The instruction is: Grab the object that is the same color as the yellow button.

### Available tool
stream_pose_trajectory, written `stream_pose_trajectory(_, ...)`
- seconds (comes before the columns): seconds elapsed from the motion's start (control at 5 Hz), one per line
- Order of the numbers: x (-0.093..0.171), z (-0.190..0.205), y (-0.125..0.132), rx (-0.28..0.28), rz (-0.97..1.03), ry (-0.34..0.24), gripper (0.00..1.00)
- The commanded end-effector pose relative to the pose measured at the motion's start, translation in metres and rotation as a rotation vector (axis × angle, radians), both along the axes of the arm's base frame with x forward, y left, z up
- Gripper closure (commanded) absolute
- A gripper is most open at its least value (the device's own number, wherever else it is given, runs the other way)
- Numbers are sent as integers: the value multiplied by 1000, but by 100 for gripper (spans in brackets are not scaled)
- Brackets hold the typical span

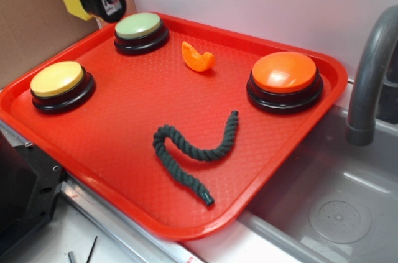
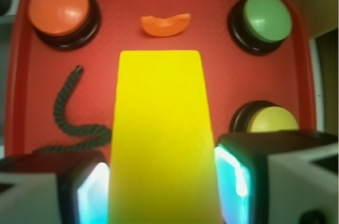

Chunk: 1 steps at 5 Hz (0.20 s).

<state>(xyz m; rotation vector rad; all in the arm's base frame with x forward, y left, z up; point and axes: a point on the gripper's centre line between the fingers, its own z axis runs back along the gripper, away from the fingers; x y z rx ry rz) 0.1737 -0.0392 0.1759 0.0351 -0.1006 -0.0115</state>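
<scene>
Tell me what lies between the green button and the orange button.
The orange curved piece lies between the green button and orange button, touching neither, on bare red tray; both views show it.

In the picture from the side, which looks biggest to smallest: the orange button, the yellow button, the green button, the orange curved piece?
1. orange button
2. yellow button
3. green button, close to the yellow one and farther from the camera, so that order is unsure
4. orange curved piece

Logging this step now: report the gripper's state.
Gripper: shut on the yellow block, lifted above the red tray.
</scene>
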Motion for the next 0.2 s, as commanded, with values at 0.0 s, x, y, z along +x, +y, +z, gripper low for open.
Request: stream_pose_trajectory(0.0,12,18,7,-51,91,-50,100)
